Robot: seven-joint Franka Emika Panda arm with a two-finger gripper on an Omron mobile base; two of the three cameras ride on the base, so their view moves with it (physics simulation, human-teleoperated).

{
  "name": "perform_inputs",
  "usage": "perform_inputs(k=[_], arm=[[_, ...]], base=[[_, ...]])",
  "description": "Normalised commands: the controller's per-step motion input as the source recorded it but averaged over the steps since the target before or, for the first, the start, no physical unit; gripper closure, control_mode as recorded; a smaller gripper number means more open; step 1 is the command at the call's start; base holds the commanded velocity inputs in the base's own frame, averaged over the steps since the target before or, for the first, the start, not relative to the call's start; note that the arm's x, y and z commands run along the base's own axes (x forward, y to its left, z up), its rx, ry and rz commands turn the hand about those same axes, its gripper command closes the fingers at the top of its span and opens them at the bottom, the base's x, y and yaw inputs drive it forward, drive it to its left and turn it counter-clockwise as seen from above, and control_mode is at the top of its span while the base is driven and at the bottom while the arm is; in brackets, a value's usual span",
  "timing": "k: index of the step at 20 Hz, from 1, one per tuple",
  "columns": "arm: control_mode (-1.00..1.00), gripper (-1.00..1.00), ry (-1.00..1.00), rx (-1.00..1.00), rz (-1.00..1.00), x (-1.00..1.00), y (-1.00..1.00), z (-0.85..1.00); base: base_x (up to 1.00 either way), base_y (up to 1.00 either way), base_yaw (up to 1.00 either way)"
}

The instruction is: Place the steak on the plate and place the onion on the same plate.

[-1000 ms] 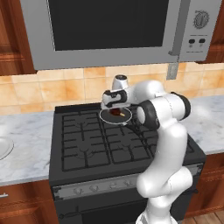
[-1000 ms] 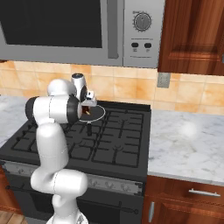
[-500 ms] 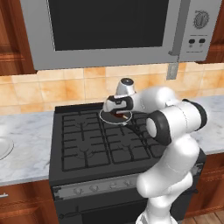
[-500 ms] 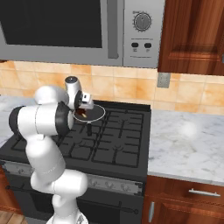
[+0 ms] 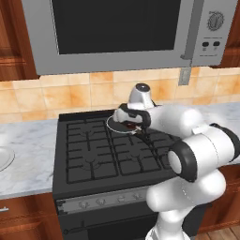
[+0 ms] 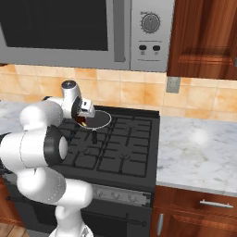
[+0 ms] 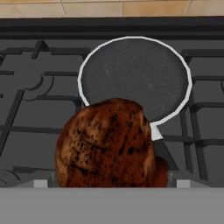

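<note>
Hand view puts the steak [image 7: 107, 144] right up close, clamped in the pincer [image 7: 109, 183] with its jaws spread wide around it, raised above the black stove [image 7: 39, 100]; behind and right sits a small dark pan [image 7: 135, 76], white-rimmed, on the grates.

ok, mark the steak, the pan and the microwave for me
steak [image 7: 107, 144], hand view, middle of its browned top.
pan [image 7: 135, 76], hand view, bare dark inside surface.
microwave [image 5: 117, 28], left base view, dark door window.
</note>
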Motion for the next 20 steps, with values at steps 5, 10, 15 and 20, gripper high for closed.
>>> perform_inputs(k=[5,10,15,20], arm=[[-1.00,1.00,0.00,0.00,0.00,-0.53,-0.05,0.29],[-1.00,1.00,0.00,0.00,0.00,-0.51,-0.06,0.24],[-1.00,1.00,0.00,0.00,0.00,-0.50,-0.03,0.22],[-1.00,1.00,0.00,0.00,0.00,-0.46,0.00,0.13]], base=[[0.00,0.00,0.00],[0.00,0.00,0.00],[0.00,0.00,0.00],[0.00,0.00,0.00]])
